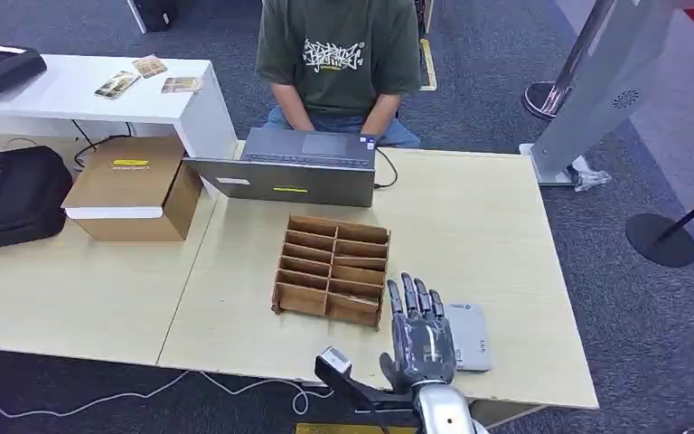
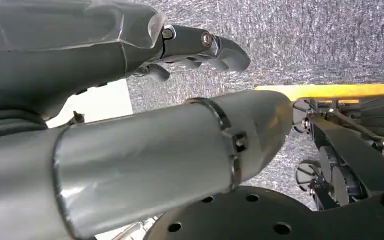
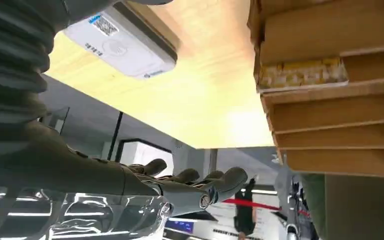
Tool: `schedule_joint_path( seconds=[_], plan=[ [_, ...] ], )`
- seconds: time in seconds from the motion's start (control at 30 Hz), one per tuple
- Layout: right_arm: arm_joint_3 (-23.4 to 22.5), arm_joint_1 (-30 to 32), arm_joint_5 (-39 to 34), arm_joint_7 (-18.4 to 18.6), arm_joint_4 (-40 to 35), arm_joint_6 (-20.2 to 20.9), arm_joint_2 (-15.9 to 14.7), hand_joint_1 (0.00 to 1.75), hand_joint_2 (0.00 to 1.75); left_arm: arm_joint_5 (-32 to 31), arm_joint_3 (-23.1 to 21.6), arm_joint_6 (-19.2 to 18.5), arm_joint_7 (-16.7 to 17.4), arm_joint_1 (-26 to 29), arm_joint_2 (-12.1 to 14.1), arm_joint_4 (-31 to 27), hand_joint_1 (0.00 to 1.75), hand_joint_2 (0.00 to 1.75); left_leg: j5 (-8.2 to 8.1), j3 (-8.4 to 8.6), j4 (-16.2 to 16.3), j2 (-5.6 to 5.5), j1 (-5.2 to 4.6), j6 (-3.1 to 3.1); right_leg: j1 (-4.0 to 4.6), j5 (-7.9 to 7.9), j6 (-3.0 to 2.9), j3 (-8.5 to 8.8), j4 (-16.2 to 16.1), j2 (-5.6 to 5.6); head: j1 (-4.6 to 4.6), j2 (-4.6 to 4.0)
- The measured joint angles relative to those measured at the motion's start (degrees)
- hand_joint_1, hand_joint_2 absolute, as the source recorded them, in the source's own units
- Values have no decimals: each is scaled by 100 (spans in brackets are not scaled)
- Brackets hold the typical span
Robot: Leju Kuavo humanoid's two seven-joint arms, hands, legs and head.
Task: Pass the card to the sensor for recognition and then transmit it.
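Note:
My right hand (image 1: 420, 333) hovers flat over the front of the wooden table (image 1: 470, 226), fingers stretched out and apart, holding nothing. It partly covers the grey card sensor (image 1: 472, 336), a flat box lying to its right. In the right wrist view the sensor (image 3: 125, 45) shows a white face with a printed label, and the hand's fingers (image 3: 190, 182) stretch out bare. A brown slotted card box (image 1: 332, 269) stands just beyond the hand. One of its slots holds yellowish cards (image 3: 300, 74). My left hand (image 2: 200, 45) hangs over grey carpet with its fingers slightly bent and nothing in them.
A person (image 1: 339, 63) sits behind an open laptop (image 1: 298, 170) at the table's far edge. A cardboard box (image 1: 131, 185) and a black bag (image 1: 9, 194) sit on the left table. A grey kiosk (image 1: 596, 90) and a stanchion base (image 1: 660, 240) stand at the right.

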Motion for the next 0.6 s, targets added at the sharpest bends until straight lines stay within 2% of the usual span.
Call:
schedule_joint_path(
  seconds=[0.3,0.5,0.6],
  plan=[
    [-4,79,0,-125,87,-225,125,0,175,96,0,7,17,0,-55,15,0,0,0,1,0,1,0,0,0,0,0,1,1,0,0,0],
    [-113,-89,-37,-420,529,-867,269,0,175,94,7,22,22,-2,-118,31,0,0,1,1,0,2,0,0,0,0,0,2,1,0,0,0],
    [-212,-210,-92,-518,737,-960,396,0,175,96,9,24,22,-3,-151,61,0,0,1,2,0,2,0,0,0,0,0,2,1,1,0,0]
  ],
)
